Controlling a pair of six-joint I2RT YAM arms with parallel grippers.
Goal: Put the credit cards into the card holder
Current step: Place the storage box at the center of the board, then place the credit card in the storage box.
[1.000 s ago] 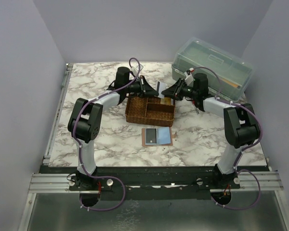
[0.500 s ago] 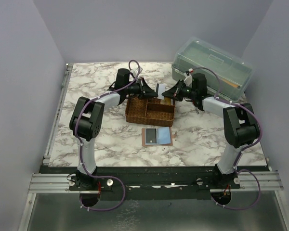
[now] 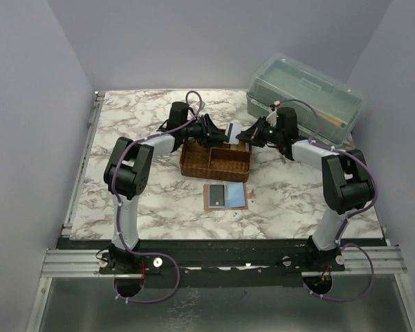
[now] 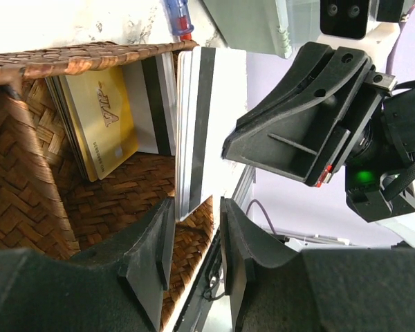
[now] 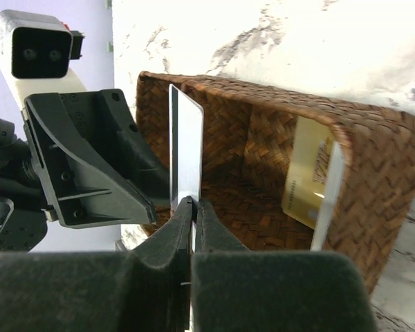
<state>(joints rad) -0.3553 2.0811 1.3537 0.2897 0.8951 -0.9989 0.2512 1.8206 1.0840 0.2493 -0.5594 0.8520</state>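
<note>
Card pick-up is in hand: one credit card (image 5: 185,145) is pinched by the closed right claw (image 5: 191,207) and straddled by the open left claw (image 4: 194,211); carriage to the card holder (image 3: 226,196) seems called for.

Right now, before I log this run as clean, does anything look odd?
One card stands on edge over the tray, pinched by the right fingers while the open left fingers straddle it. Nothing spilled.

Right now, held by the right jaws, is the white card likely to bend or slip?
The card is probably stiff: it stands straight out of the right gripper, without sag. Likely light, being so thin. It may slip, since the jaws pinch only one end of its smooth face.
</note>
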